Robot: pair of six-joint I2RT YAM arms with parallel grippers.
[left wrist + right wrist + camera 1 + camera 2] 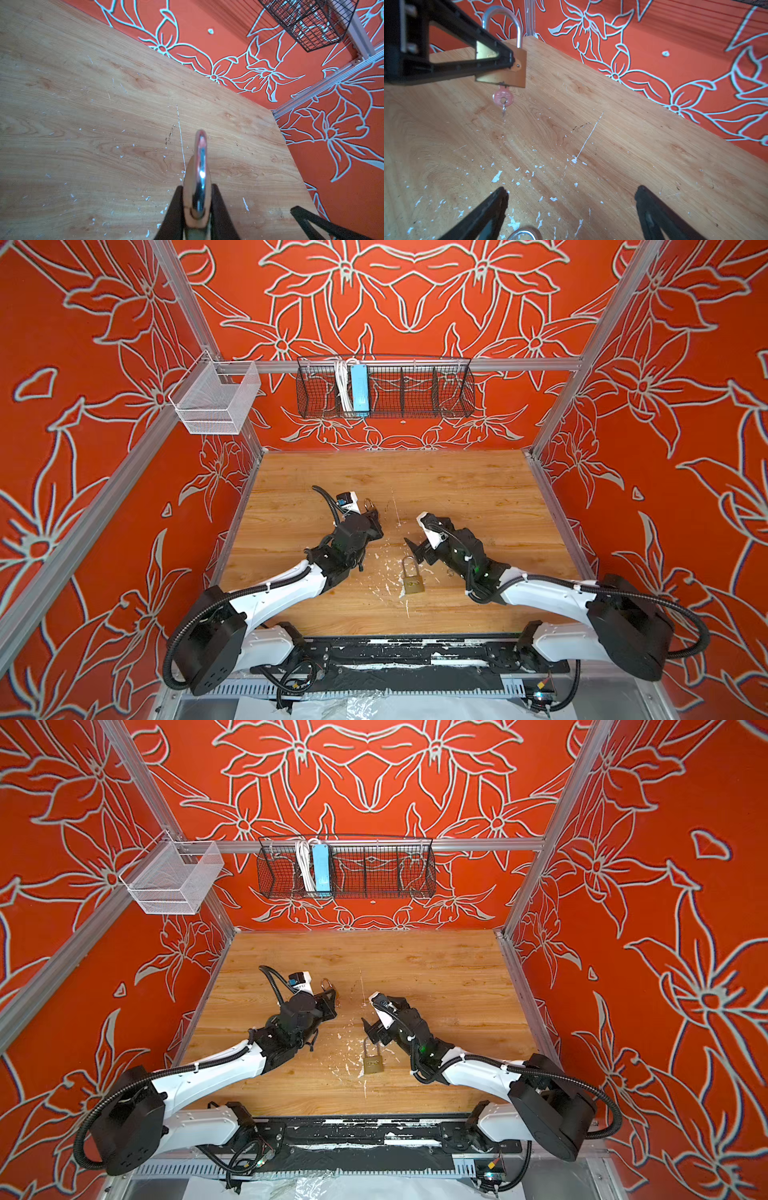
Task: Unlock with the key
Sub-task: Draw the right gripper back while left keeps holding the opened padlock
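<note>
My left gripper [197, 187] is shut on the body of a brass padlock [517, 72] and holds it above the wooden table [457, 489], its steel shackle [368, 504] pointing away from the arm. A small reddish key [502, 97] sits in the keyhole on the lock's underside. My right gripper [572, 190] is open and empty, a short way to the right of that lock. A second brass padlock [412, 583] lies flat on the table just below the right gripper [415, 551]. Only its shackle [523, 233] shows in the right wrist view.
White paint flecks are scattered over the table's middle. A black wire basket [384, 387] with a blue power strip hangs on the back wall, and a white mesh basket [216, 400] at the left rail. Orange flowered walls close in three sides.
</note>
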